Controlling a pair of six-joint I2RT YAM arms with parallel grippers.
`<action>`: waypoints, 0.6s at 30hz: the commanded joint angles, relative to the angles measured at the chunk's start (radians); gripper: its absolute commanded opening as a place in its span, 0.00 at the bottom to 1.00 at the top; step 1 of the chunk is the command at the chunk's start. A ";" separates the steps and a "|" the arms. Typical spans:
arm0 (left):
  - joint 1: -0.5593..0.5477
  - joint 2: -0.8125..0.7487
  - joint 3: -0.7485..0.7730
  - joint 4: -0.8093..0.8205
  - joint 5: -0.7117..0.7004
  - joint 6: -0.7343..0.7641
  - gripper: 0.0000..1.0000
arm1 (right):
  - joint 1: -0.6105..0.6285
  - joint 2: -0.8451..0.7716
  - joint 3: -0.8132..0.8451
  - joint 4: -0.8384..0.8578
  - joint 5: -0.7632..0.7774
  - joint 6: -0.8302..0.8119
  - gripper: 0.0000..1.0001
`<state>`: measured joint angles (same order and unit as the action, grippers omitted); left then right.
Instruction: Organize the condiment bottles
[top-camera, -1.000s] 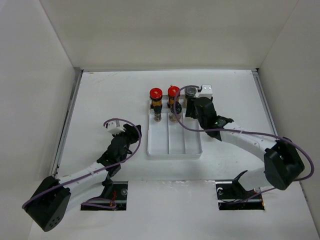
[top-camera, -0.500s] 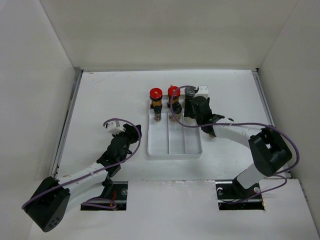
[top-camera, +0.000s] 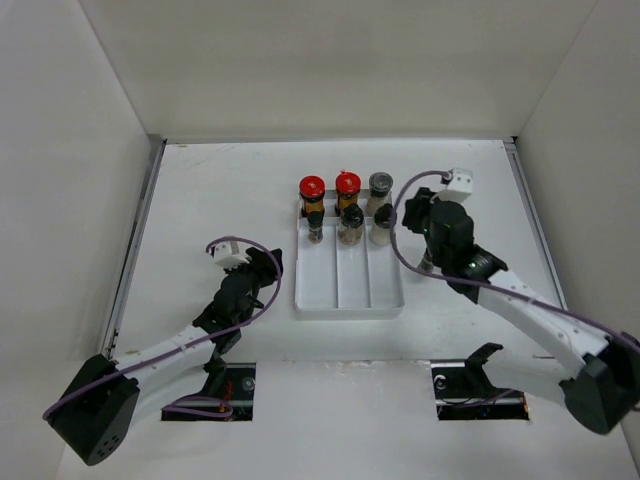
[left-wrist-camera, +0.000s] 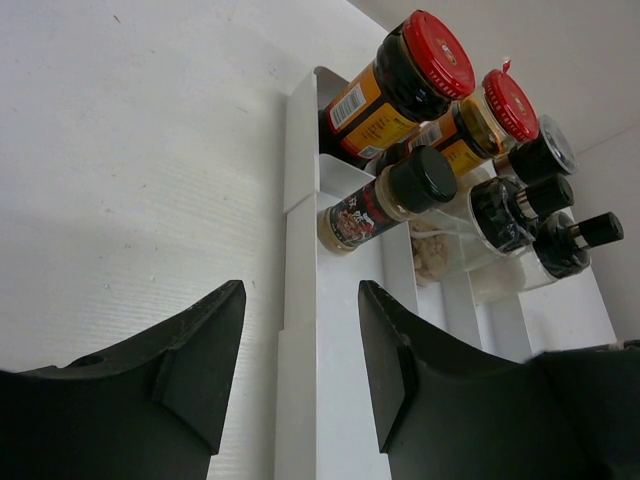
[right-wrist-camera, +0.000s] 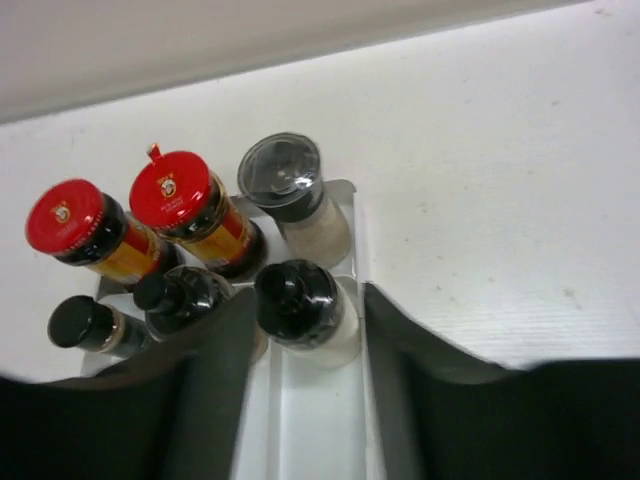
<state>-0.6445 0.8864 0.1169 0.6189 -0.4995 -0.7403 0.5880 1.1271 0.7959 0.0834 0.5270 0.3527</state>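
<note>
Six condiment bottles stand at the far end of the white tray (top-camera: 350, 290). Two red-capped bottles (top-camera: 312, 187) (top-camera: 347, 183) and a grey-capped one (top-camera: 380, 183) form the back row. Three black-capped shakers (top-camera: 316, 232) (top-camera: 351, 217) (top-camera: 382, 215) stand in front of them. My right gripper (top-camera: 411, 212) is open and empty, just right of the tray; in its wrist view its fingers (right-wrist-camera: 215, 370) frame the right shaker (right-wrist-camera: 297, 295) without touching it. My left gripper (top-camera: 267, 263) is open and empty, left of the tray, its fingers (left-wrist-camera: 190, 350) framing the tray's left wall (left-wrist-camera: 298, 330).
White walls enclose the table on the left, back and right. The near halves of the tray's three channels (top-camera: 350, 280) hold nothing. Two cut-outs (top-camera: 225, 385) (top-camera: 480, 385) sit at the near edge by the arm bases.
My right gripper has let go of the black-capped shaker in the right channel and drawn back to the right of the tray. The left arm has not moved.
</note>
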 joint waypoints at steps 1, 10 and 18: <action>-0.007 -0.020 -0.005 0.051 0.003 -0.004 0.47 | -0.015 -0.136 -0.061 -0.208 0.093 0.100 0.42; -0.007 -0.007 0.000 0.054 0.001 -0.001 0.47 | -0.023 -0.171 -0.106 -0.502 0.105 0.196 0.78; -0.007 0.005 0.001 0.059 0.004 -0.001 0.47 | -0.043 -0.081 -0.123 -0.415 0.073 0.192 0.74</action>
<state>-0.6445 0.8860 0.1169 0.6197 -0.4995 -0.7403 0.5579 1.0286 0.6701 -0.3847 0.6014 0.5308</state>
